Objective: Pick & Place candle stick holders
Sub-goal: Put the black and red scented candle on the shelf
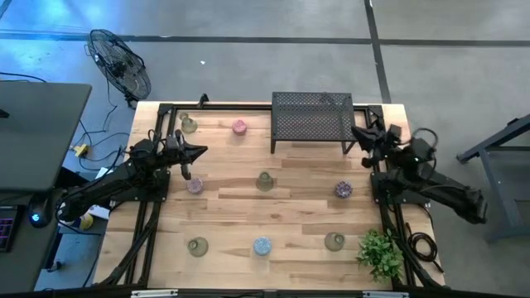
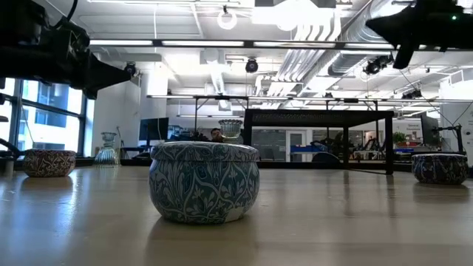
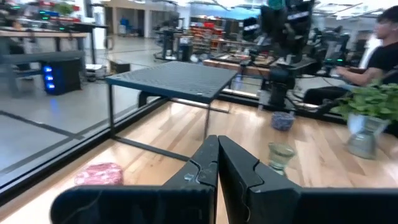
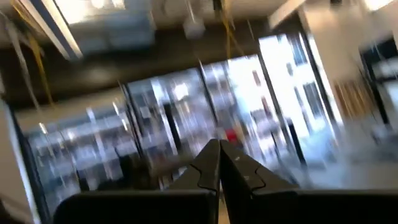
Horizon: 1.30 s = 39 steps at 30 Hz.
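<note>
Eight small round holders stand on their bases on the wooden table (image 1: 281,211): olive (image 1: 189,124) and pink (image 1: 239,127) at the far left, purple (image 1: 195,185), olive (image 1: 264,180) and purple (image 1: 344,189) across the middle, olive (image 1: 197,246), light blue (image 1: 262,245) and olive (image 1: 334,241) along the near side. My left gripper (image 1: 199,151) is shut and empty, raised between the far-left olive holder and the left purple one; it also shows in its wrist view (image 3: 217,139). My right gripper (image 1: 358,132) is shut and empty, raised by the rack's right end, and its wrist view (image 4: 219,144) sees only the room.
A black mesh rack (image 1: 313,118) stands on legs at the far middle. A green plant (image 1: 381,252) stands at the near right corner. A person (image 3: 382,53) sits beyond the table's right side. A fan (image 1: 120,64) stands off the far left corner.
</note>
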Motion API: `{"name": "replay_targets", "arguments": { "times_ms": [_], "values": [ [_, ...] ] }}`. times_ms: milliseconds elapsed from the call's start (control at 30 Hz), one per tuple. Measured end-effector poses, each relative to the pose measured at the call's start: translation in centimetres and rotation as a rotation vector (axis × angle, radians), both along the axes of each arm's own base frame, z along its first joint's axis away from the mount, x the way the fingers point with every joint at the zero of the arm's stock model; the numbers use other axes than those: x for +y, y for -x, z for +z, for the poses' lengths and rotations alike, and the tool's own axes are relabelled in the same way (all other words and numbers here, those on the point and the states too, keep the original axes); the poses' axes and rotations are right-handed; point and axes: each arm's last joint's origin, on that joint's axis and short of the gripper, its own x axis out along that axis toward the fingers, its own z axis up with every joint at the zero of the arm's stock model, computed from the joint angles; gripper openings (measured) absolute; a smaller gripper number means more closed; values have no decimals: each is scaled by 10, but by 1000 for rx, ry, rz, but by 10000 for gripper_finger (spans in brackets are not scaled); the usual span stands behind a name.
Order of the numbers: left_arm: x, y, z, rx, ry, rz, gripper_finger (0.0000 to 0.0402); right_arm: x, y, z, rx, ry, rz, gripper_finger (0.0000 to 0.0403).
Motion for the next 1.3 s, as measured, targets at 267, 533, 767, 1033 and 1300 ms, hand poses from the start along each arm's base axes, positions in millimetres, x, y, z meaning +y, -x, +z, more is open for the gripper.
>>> {"name": "replay_targets", "arguments": {
  "times_ms": [267,533,767,1033,1300],
  "values": [
    [1,0,-1,10,4,49,2,11,-36,7,317,-216,-29,0],
    [1,0,-1,8,11,48,2,47,-60,-11,508,-433,-22,0],
    [1,0,-1,8,12,49,2,67,-48,-3,786,-634,-113,0],
    [1,0,-1,9,10,49,2,80,-65,-1,1119,-734,-129,16],
    [1,0,-1,11,5,50,2,87,-81,-24,1313,-820,-156,146]
  ]
}}
